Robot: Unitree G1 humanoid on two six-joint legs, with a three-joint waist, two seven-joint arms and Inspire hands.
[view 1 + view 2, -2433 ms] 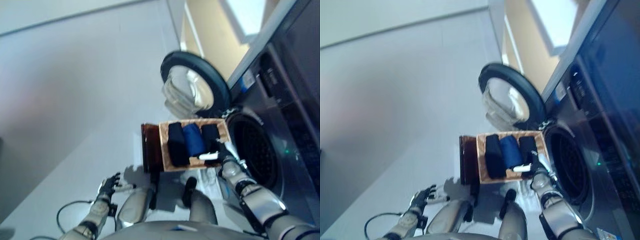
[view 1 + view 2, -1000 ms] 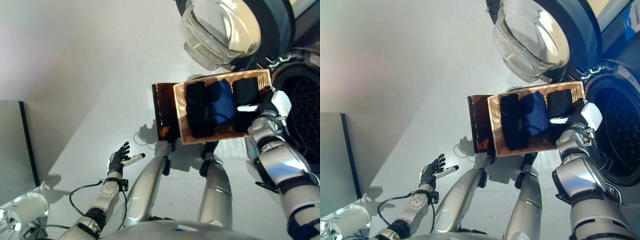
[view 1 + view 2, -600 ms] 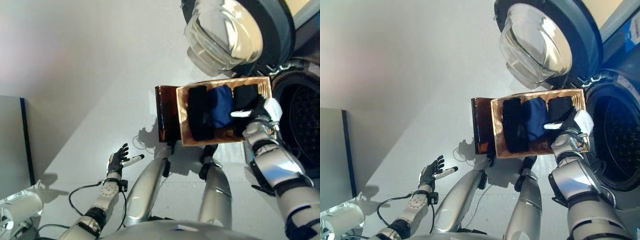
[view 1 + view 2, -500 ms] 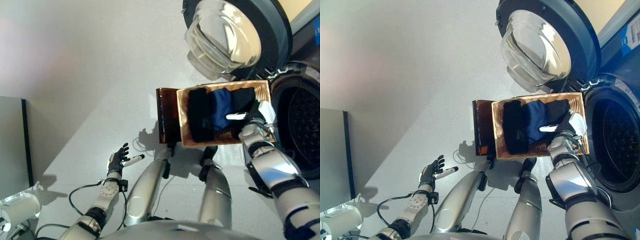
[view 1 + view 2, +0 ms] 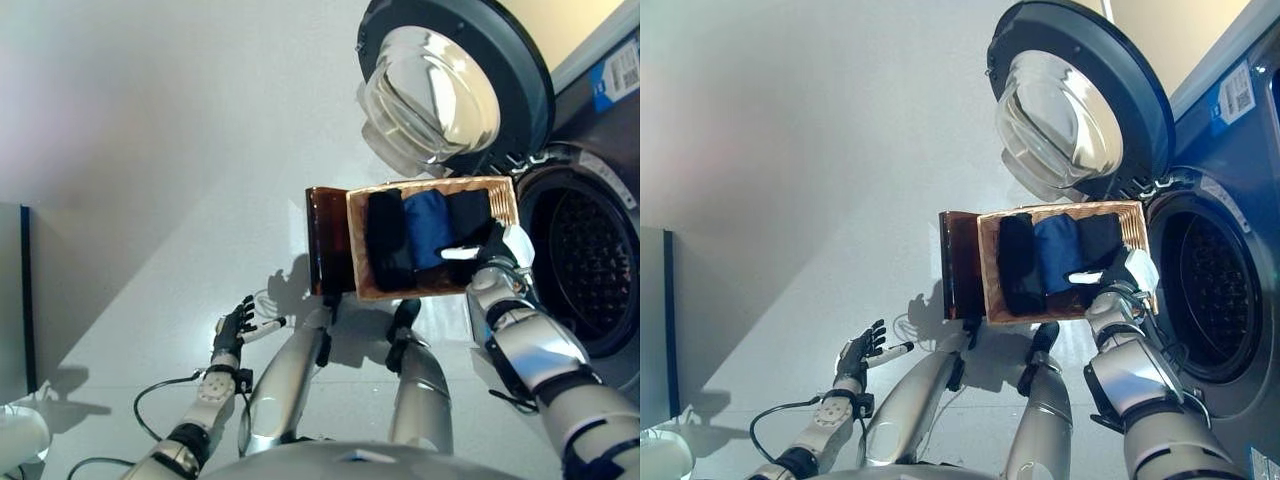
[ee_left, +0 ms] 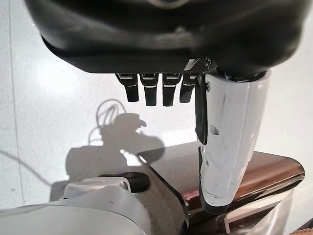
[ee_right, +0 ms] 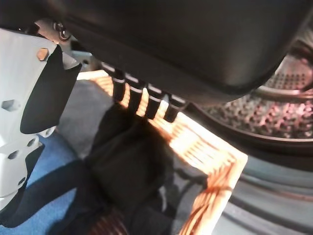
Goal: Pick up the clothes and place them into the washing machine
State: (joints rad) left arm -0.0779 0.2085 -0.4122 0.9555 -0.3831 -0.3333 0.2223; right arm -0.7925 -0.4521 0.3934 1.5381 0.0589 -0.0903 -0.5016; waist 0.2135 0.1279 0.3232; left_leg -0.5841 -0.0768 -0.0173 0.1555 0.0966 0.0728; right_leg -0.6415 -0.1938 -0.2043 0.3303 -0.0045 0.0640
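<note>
While the view shifted, right robot hand [image 5: 1118, 270] stayed over basket [image 5: 992, 290].

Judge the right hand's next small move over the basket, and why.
Probably lower the right hand and close its fingers on the black cloth at the basket's drum-side end. The right wrist view shows the fingers straight above that cloth, holding nothing. The washer door stands open beside the basket, so the drum is ready. The left hand hangs idle and open, low on the robot's left.
</note>
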